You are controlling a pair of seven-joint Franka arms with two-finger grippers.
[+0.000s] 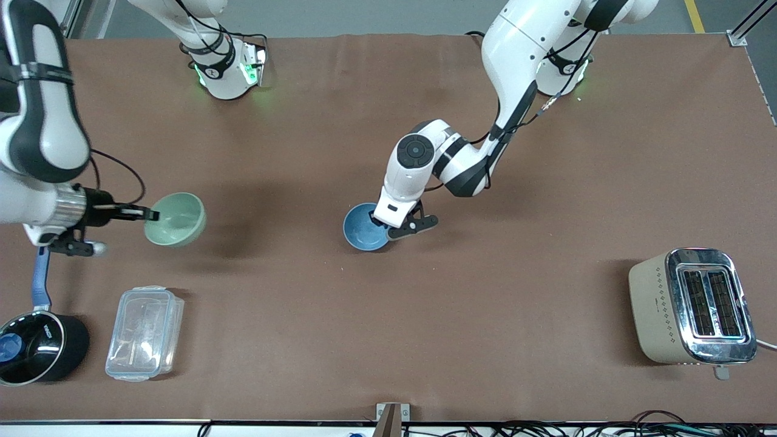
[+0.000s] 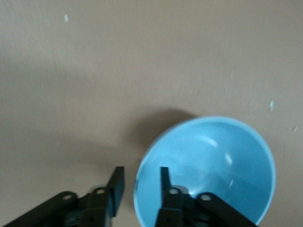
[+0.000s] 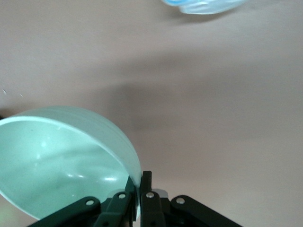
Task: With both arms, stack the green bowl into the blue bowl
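Observation:
The pale green bowl (image 1: pixel 179 218) hangs tilted above the table toward the right arm's end. My right gripper (image 1: pixel 152 214) is shut on its rim. In the right wrist view the gripper (image 3: pixel 137 178) pinches the rim of the green bowl (image 3: pixel 57 161), one finger inside and one outside. The blue bowl (image 1: pixel 361 227) sits on the table near the middle. My left gripper (image 1: pixel 383 226) is down at its rim. In the left wrist view the gripper (image 2: pixel 140 172) is open and straddles the rim of the blue bowl (image 2: pixel 213 165), one finger inside and one outside, with gaps on both sides.
A black saucepan (image 1: pixel 36 349) with a blue handle and a clear plastic container (image 1: pixel 144 332) stand nearer the front camera than the green bowl. A beige toaster (image 1: pixel 692 306) stands toward the left arm's end. The container's edge shows in the right wrist view (image 3: pixel 203 4).

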